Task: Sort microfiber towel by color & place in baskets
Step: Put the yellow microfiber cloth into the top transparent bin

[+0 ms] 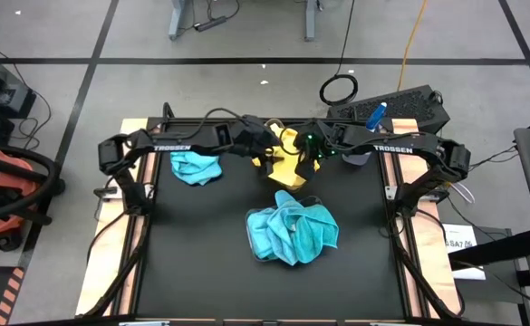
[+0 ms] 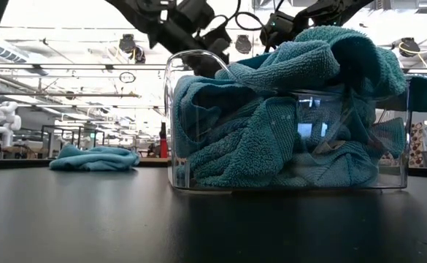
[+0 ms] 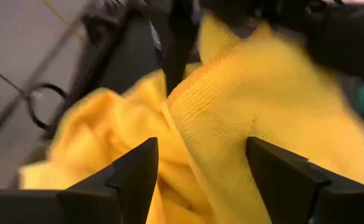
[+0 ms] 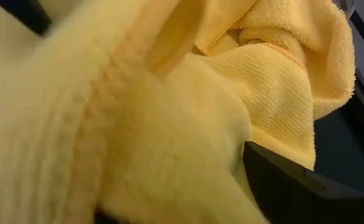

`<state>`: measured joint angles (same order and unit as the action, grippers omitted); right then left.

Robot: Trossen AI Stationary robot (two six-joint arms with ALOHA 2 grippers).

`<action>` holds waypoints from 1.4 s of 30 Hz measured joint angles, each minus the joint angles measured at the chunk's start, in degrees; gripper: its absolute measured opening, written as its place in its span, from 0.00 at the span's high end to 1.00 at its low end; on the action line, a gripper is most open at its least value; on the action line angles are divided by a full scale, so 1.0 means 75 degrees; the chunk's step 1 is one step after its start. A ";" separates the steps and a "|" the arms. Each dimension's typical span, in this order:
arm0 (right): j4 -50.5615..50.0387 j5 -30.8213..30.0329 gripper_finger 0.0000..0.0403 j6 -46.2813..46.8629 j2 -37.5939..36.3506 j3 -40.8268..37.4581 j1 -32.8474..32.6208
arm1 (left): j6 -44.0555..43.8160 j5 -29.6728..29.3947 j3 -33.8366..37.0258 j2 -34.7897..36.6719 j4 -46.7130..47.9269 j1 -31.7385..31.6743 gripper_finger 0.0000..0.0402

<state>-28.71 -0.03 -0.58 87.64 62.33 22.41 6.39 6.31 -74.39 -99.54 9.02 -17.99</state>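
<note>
Covering most of the high view, the black counter (image 1: pixel 201 272) carries everything, with pale wooden edges down both sides. Two dark arms reach in from the left and right rear corners and meet over the middle of the back edge.

Next in size is the heap of blue towels (image 1: pixel 292 232) near the counter's centre; the low view shows it stuffed into a clear basket (image 2: pixel 180 117) and spilling over the rim. A second clear basket (image 1: pixel 269 127) sits at the back between the two grippers, mostly hidden, and a bunch of yellow towels (image 1: pixel 287 163) is heaped in it. One loose blue towel (image 1: pixel 197 167) lies crumpled on the counter at the back left, under the left arm and well apart from both baskets.

The left gripper (image 1: pixel 266 138) hovers at the yellow bunch; its wrist view shows the fingers (image 3: pixel 135 177) standing apart with yellow cloth between and beyond them, not pinched. The right gripper (image 1: pixel 312 152) is at the other side of the same bunch; yellow cloth fills its wrist view, only one finger (image 4: pixel 300 186) shows, and the fingers are apart, not clamped.

A spray bottle with a blue nozzle (image 1: pixel 375 115) lies past the back right corner.
</note>
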 joint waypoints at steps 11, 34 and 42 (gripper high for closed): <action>0.0036 -0.0006 0.42 -0.0033 -0.0003 0.0000 -0.0003 | 0.0619 0.1641 -0.0036 -0.0301 -0.0127 -0.0338 0.95; -0.0432 -0.0045 0.42 -0.0016 -0.0015 0.0003 -0.0006 | 0.1567 -0.0079 -0.0291 -0.1625 0.0035 -0.1112 1.00; 0.0517 -0.0155 0.42 -0.0149 -0.0139 0.0003 -0.0025 | 0.1655 -0.0076 -0.0294 -0.1910 0.0023 -0.1115 0.98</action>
<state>-24.83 -1.19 -1.69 86.59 62.35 22.22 18.81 5.74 -76.60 -113.86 9.19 -26.35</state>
